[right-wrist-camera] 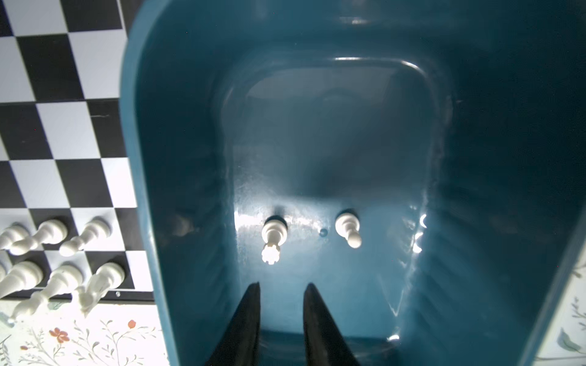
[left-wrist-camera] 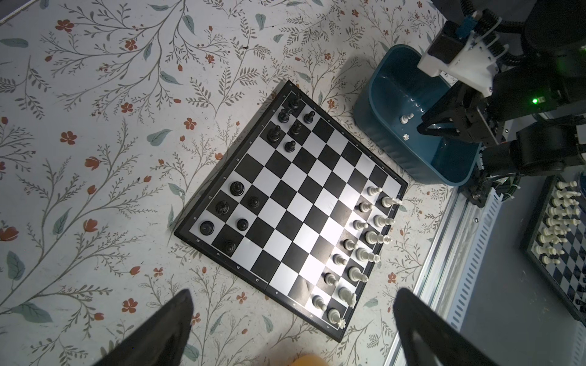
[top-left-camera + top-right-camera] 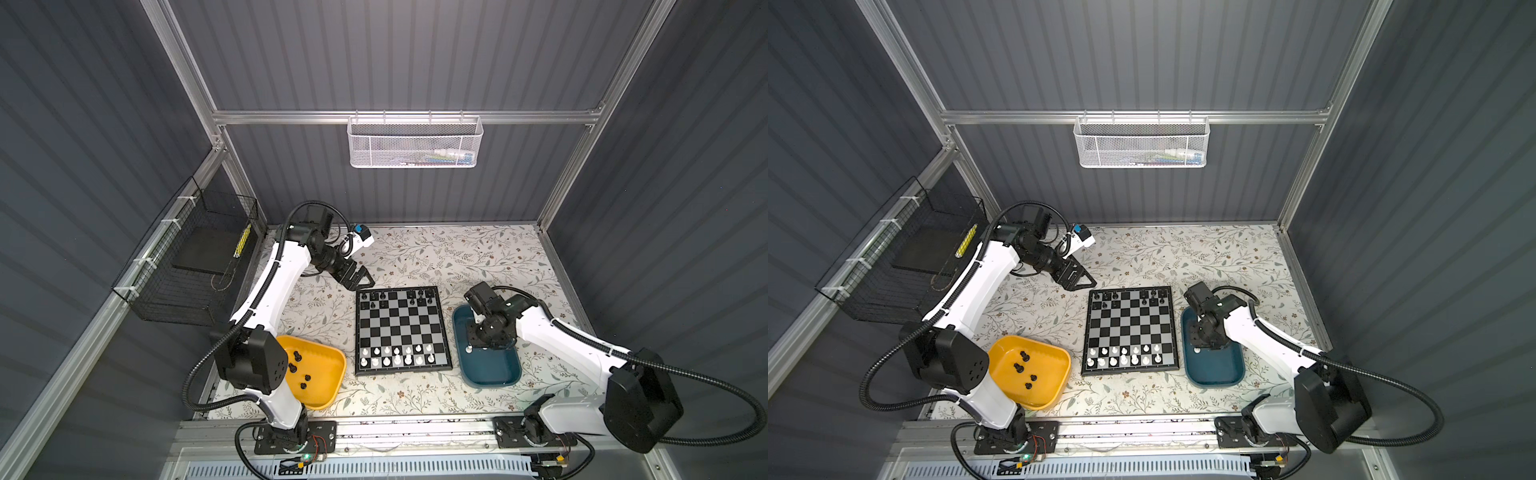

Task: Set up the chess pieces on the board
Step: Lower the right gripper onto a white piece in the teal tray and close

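Right wrist: two white chess pieces (image 1: 274, 233) stand inside teal tray (image 1: 177, 177).

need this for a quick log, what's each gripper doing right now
Left gripper: jaws wide open, holding nothing.
Right gripper: jaws only slightly apart, nothing between them, over the teal tray.

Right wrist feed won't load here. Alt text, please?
The right gripper, jaws slightly apart and empty, reaches into a teal plastic tray holding two upright white plastic chessmen: a notch-topped piece and a pawn. A black-and-white checkered board with white pieces lies beside it.
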You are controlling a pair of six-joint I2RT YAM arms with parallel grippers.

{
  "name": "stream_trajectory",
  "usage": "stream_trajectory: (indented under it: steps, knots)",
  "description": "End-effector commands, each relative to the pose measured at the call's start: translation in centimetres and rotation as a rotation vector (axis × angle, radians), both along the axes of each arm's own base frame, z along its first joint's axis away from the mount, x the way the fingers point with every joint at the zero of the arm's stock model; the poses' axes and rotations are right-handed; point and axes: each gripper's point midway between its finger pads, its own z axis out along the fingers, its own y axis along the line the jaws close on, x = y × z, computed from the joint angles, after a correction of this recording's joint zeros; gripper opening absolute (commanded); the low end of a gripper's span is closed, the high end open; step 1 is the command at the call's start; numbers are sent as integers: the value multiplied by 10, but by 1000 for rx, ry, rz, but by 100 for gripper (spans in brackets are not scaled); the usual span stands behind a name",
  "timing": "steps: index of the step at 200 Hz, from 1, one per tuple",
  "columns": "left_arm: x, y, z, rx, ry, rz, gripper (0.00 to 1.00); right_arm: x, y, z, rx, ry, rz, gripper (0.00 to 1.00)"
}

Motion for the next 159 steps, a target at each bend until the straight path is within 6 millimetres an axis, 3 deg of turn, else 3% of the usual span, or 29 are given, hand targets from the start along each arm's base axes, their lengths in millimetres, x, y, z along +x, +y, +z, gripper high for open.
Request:
stream_trajectory:
  steps: [1,159]
  knots:
    - [-12,-2,6,-17,4,-19,99,-3,1,-9,7,23,11,27]
    - [-12,0,2,-1,2,-15,99,-1,6,-36,-4,89,16,27]
